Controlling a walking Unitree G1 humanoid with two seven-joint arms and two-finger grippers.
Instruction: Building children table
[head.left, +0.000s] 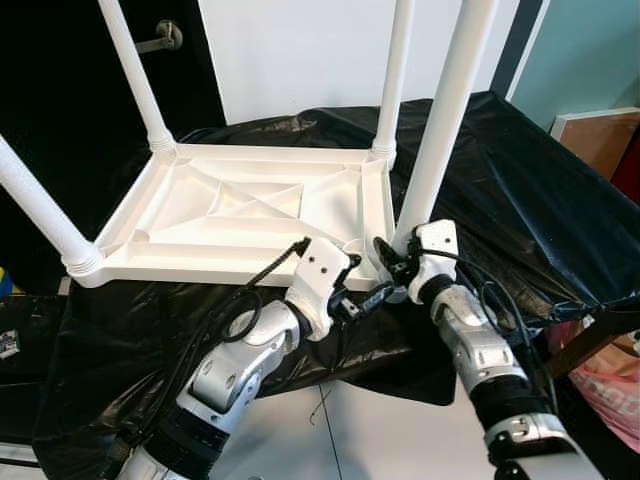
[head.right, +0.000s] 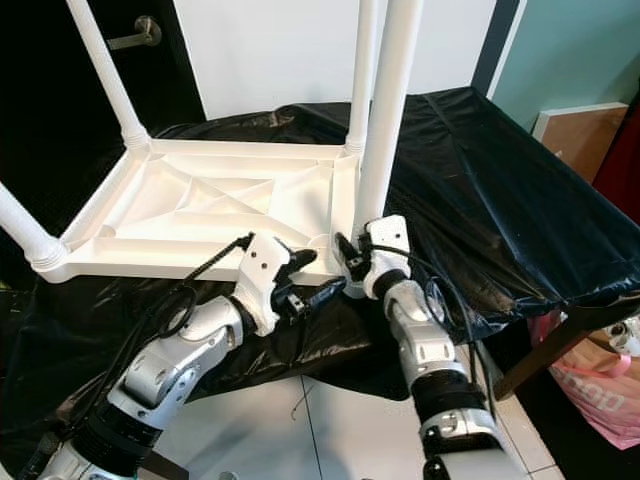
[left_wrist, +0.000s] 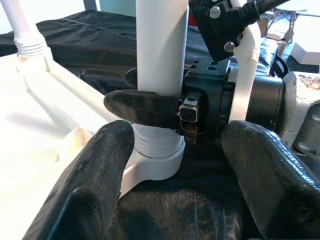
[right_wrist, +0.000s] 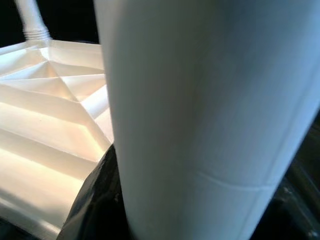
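Jaws of the right gripper (head.left: 392, 262) are clamping the stiff, light-looking leg (head.left: 440, 120) near its socket; left gripper (head.left: 360, 300) is gaping.

Silver arms, black cables, white wrists

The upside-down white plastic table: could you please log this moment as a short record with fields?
Item: white plastic children's table top, upside down on a black plastic sheet
Legs: four white plastic tube legs pointing up
Near-right leg: standing in its corner socket
Right claw: shut on the near-right leg just above the socket
Left claw: open, beside that corner, holding nothing
Background: white wall, dark door with metal handle
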